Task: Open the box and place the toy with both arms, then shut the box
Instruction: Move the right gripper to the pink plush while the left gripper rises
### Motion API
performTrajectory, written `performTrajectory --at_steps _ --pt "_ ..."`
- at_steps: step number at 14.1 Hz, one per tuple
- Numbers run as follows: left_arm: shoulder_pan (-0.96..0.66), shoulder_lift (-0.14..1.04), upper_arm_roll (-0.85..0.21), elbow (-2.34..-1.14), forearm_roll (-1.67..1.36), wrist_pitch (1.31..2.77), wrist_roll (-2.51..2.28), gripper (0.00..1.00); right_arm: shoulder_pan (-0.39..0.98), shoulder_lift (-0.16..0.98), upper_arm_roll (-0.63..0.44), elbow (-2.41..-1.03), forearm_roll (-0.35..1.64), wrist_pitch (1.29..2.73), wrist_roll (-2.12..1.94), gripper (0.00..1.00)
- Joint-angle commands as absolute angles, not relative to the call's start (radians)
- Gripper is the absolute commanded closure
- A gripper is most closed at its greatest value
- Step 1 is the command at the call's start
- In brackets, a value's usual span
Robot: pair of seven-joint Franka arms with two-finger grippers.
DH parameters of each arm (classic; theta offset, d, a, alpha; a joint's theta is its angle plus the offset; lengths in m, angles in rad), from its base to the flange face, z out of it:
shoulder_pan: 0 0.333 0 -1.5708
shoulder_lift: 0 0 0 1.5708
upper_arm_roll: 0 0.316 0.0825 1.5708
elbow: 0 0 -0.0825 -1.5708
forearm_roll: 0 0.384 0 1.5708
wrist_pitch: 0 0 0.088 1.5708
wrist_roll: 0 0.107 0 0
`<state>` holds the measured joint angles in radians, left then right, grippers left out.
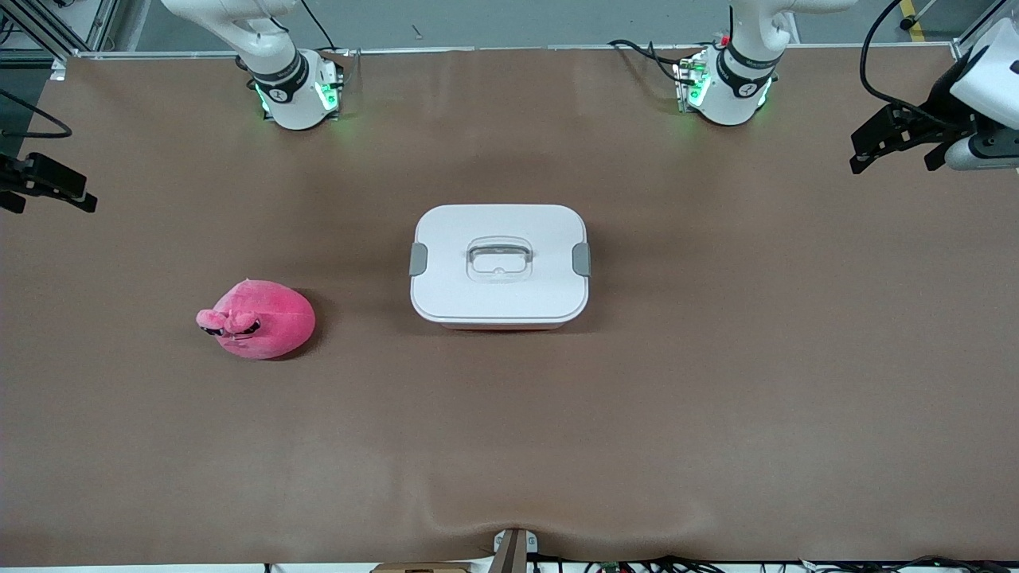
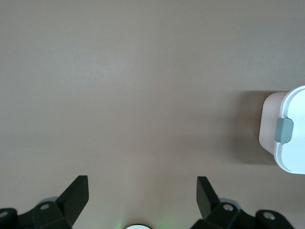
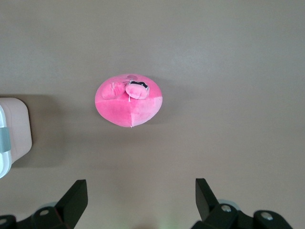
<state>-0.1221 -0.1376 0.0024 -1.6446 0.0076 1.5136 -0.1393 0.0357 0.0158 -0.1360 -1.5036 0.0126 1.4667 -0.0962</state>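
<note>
Nothing is done yet: box (image 1: 499,267) sits lidded mid-table with both clips down, toy (image 1: 256,318) lies on the cloth at its eight o'clock, and left gripper (image 1: 896,143) and right gripper (image 1: 44,187) hang over the table's ends, fingers spread, holding nothing, so opening, loading and closing all remain.

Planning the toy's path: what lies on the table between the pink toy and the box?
Nothing: only bare brown table lies between the toy and the box, as the front view shows.
</note>
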Motion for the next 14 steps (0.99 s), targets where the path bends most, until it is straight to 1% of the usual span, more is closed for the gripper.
performTrajectory --at_steps 1,4,7,10,14 --pt "-0.123 -0.127 0.009 -1.618 -0.008 1.5 -0.126 0.0 0.029 0.008 -0.14 -1.503 0.02 1.462 -0.115 0.0" --pt "-0.123 -0.127 0.011 -1.615 -0.005 1.5 -0.127 0.0 0.031 0.006 -0.14 -1.505 0.02 1.457 -0.115 0.0" --pt "-0.12 -0.123 0.012 -1.585 -0.002 1.499 -0.129 0.0 0.043 0.008 -0.137 -1.506 0.02 1.453 -0.114 0.0" --pt "-0.123 -0.123 0.012 -1.586 -0.002 1.486 -0.133 0.0 0.093 0.014 -0.135 -1.526 0.021 1.465 -0.114 0.0" --pt "-0.124 -0.114 0.011 -1.586 -0.008 1.485 -0.144 0.0 0.113 0.024 -0.135 -1.621 0.021 1.581 -0.114 0.0"
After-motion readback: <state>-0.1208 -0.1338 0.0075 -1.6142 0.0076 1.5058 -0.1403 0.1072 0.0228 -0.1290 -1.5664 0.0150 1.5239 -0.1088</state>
